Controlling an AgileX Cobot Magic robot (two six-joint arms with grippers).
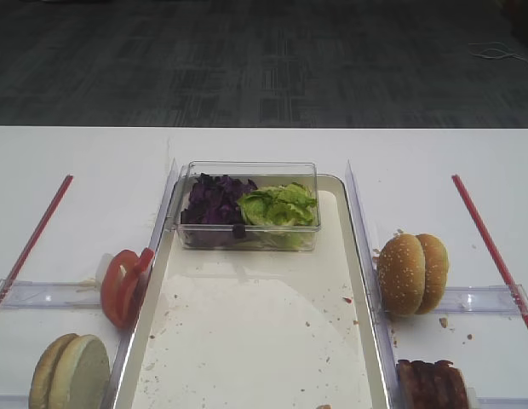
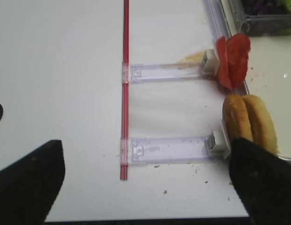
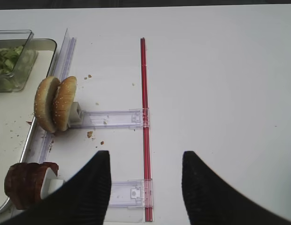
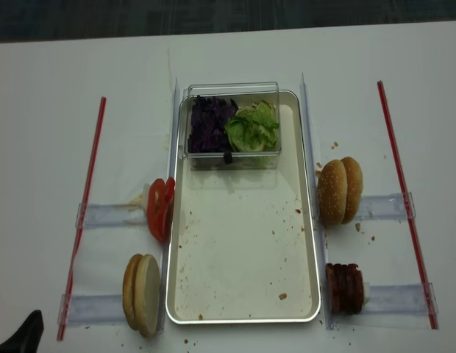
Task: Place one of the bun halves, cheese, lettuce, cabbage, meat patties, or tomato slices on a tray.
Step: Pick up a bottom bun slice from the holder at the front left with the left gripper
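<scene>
Tray [image 4: 243,309] crumb-speckled, clear box [image 4: 233,92] holding cabbage [image 4: 207,129], lettuce [image 4: 253,129]

The meat patties [image 1: 432,385] and plain bun halves [image 1: 70,373] are cropped by the high view's bottom edge.

No readable text, label, brand or number on the tray [image 4: 310,220], box [image 4: 232,92] or counter [image 4: 37,147].

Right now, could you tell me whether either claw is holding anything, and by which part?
Nothing is held. The left claw and right claw both stand open over bare white table, with nothing between their fingers.
</scene>
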